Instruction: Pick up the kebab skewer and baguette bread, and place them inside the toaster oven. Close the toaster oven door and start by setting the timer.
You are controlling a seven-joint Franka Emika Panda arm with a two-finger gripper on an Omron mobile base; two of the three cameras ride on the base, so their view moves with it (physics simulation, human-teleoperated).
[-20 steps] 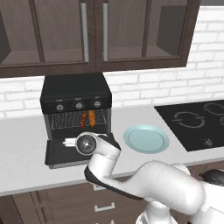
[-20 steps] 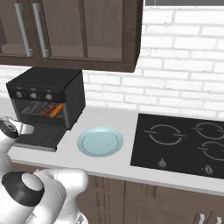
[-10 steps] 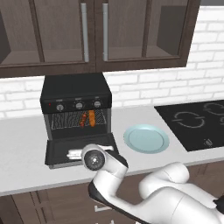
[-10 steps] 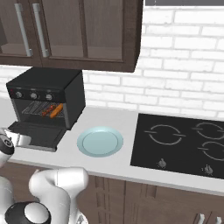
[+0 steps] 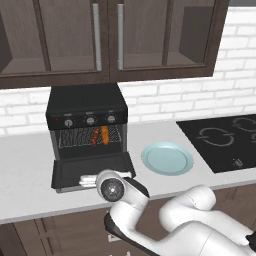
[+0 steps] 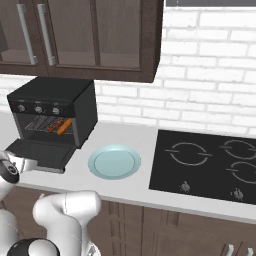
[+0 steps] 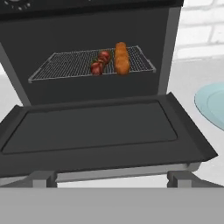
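Note:
The black toaster oven (image 5: pixel 86 102) (image 6: pixel 55 92) (image 7: pixel 87 26) stands on the counter. Its door (image 5: pixel 92 169) (image 6: pixel 42 149) (image 7: pixel 96 127) is dropped flat open. On the wire rack inside lie the kebab skewer (image 5: pixel 94 136) (image 6: pixel 54 126) (image 7: pixel 99 62) and, just right of it, the baguette bread (image 5: pixel 105 135) (image 6: pixel 64 126) (image 7: pixel 121 57). My gripper (image 5: pixel 87 179) (image 6: pixel 22 161) (image 7: pixel 111 180) sits low at the door's front edge. It is open and holds nothing. The door's pale handle bar (image 7: pixel 122 173) runs just beyond the fingertips (image 7: pixel 41 178).
A pale blue plate (image 5: pixel 166 158) (image 6: pixel 114 161) (image 7: pixel 214 103) lies bare on the counter right of the oven. A black cooktop (image 5: pixel 225 142) (image 6: pixel 210 165) is farther right. Dark wall cabinets (image 5: pixel 107 37) hang above, in front of a white brick wall.
My hand has dropped and drawn back from over the open door to its front edge. The door, the food and the plate have not moved.

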